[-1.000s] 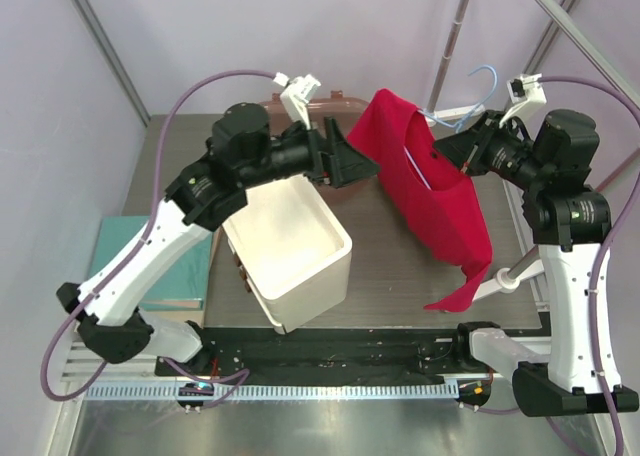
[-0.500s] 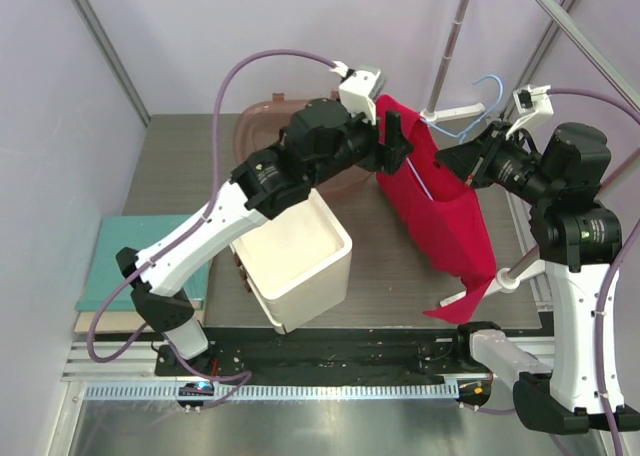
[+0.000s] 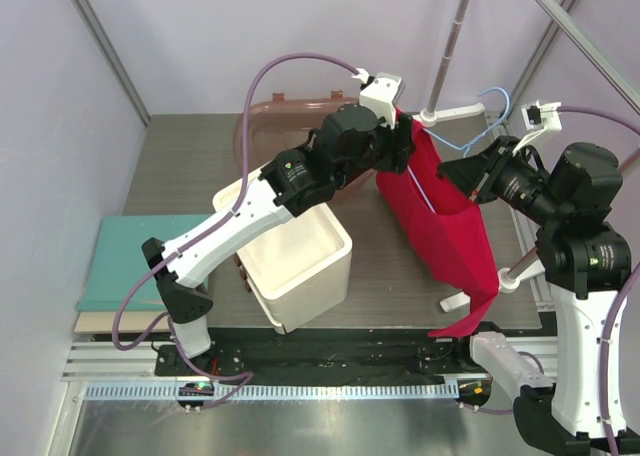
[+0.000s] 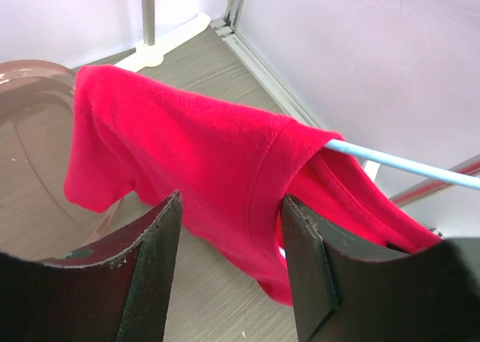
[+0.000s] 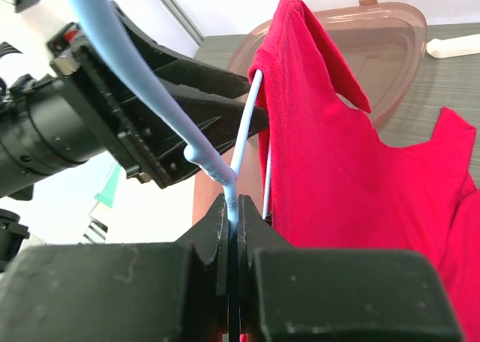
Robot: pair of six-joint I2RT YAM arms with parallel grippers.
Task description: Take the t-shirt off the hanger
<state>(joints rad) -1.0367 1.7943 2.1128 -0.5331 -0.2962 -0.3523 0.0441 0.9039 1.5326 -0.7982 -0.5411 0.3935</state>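
1 t-shirt [image 3: 445, 226] on 1 hanger [image 5: 131, 66]; 1 box [image 3: 310, 291].

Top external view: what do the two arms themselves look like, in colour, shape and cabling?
Both the left arm and the right arm have white links joined by bulky black joint housings. A purple cable loops along each, and a small white camera module sits at each wrist. The left tool and right tool have flat black fingers.

In the left wrist view the t-shirt [image 4: 202, 154] covers most of the hanger [image 4: 405, 164]; its wire runs off-frame.
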